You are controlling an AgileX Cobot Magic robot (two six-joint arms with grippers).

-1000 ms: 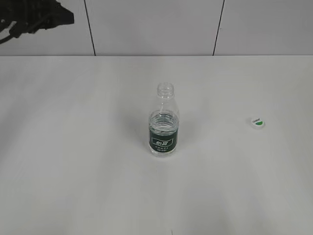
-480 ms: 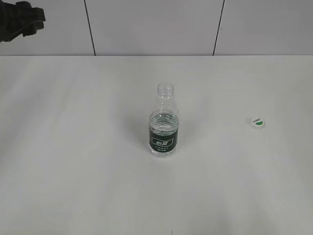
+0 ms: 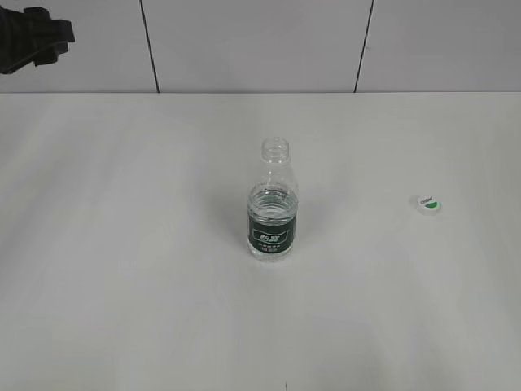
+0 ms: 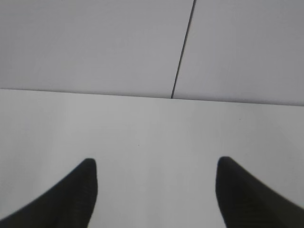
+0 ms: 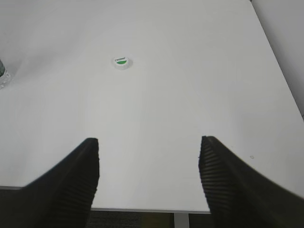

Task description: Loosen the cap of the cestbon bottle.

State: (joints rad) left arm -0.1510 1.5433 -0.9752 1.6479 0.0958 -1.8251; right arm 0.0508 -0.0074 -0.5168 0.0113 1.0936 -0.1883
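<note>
The cestbon bottle (image 3: 273,208) stands upright mid-table with its neck open and no cap on it; its base edge shows at the left of the right wrist view (image 5: 2,76). The cap (image 3: 428,203) lies flat on the table to the bottle's right, green mark up, and also shows in the right wrist view (image 5: 121,61). My left gripper (image 4: 156,166) is open and empty, facing the back wall; part of its arm (image 3: 32,37) shows at the top left of the exterior view. My right gripper (image 5: 148,142) is open and empty above the table's near edge, well short of the cap.
The white table (image 3: 122,285) runs to a grey panelled wall (image 3: 252,45) at the back. The table's right edge (image 5: 278,71) and its near edge (image 5: 142,208) show in the right wrist view.
The left arm has drawn back to the upper left of the exterior view. The bottle and the cap have not moved.
</note>
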